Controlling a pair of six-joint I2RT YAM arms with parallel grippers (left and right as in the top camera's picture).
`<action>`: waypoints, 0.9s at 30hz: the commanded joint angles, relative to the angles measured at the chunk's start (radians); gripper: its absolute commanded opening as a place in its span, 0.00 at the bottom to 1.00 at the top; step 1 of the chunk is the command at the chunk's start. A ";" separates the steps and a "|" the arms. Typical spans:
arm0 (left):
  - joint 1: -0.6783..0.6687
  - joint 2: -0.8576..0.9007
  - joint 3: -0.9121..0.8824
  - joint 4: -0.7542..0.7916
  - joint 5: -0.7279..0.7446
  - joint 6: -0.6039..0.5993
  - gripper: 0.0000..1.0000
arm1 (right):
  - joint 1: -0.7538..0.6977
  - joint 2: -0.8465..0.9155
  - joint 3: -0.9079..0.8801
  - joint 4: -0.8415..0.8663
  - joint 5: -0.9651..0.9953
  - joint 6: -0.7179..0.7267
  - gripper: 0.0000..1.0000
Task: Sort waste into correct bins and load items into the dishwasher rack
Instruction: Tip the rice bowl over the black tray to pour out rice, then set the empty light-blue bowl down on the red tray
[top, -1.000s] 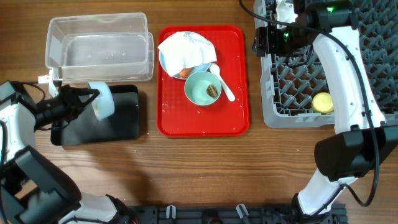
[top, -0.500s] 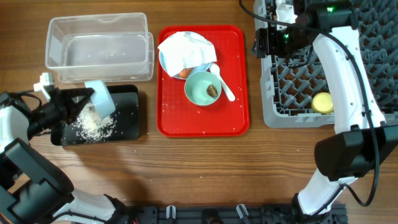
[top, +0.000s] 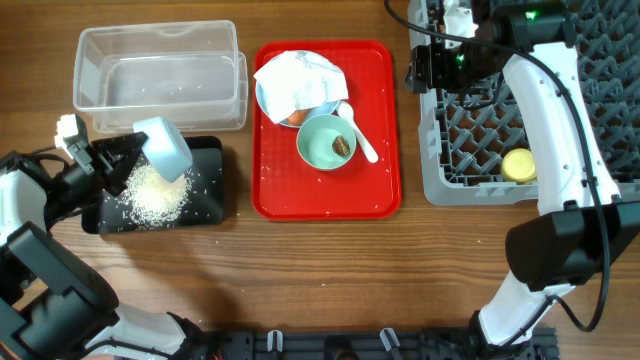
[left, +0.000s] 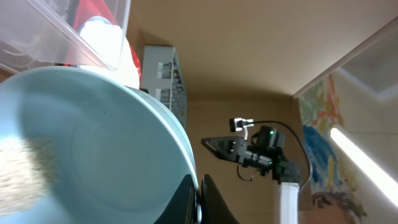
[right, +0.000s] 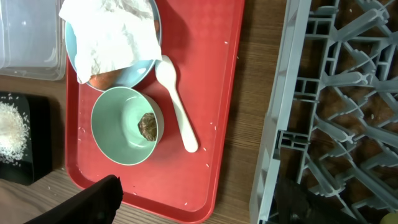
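My left gripper (top: 135, 152) is shut on the rim of the light blue bowl (top: 166, 148), held tipped over above the black tray (top: 212, 198). A heap of white rice (top: 155, 194) lies in the tray. In the left wrist view the bowl (left: 93, 143) fills the lower left of the frame, with some rice (left: 22, 171) still inside. My right gripper (right: 199, 202) is open and empty above the rack's left edge (top: 432, 120). The mint green bowl (top: 326, 142) holds a brown scrap (right: 147, 122). The napkin (top: 295, 82) covers the blue plate (top: 268, 100); the carrot (top: 294, 119) peeks out. The yellow cup (top: 518, 165) sits in the rack.
The clear tub (top: 160, 78) stands behind the black tray. The red tray (top: 325, 195) holds the plate, the green bowl and the white spoon (top: 357, 130). Rice grains are scattered on the red tray. The grey rack (top: 620, 100) fills the right side.
My left gripper has tipped the blue bowl further over the black tray, and rice has poured out into a growing heap. The right arm has not moved.
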 joint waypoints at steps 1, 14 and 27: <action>0.008 0.008 -0.003 -0.011 0.058 0.018 0.04 | -0.002 -0.010 -0.003 -0.002 0.009 -0.010 0.82; 0.008 0.007 -0.002 -0.181 0.058 0.016 0.04 | -0.002 -0.010 -0.003 -0.010 -0.001 -0.014 0.82; -0.309 -0.106 0.085 -0.121 -0.016 0.150 0.04 | -0.002 -0.010 -0.003 -0.023 0.036 -0.013 0.82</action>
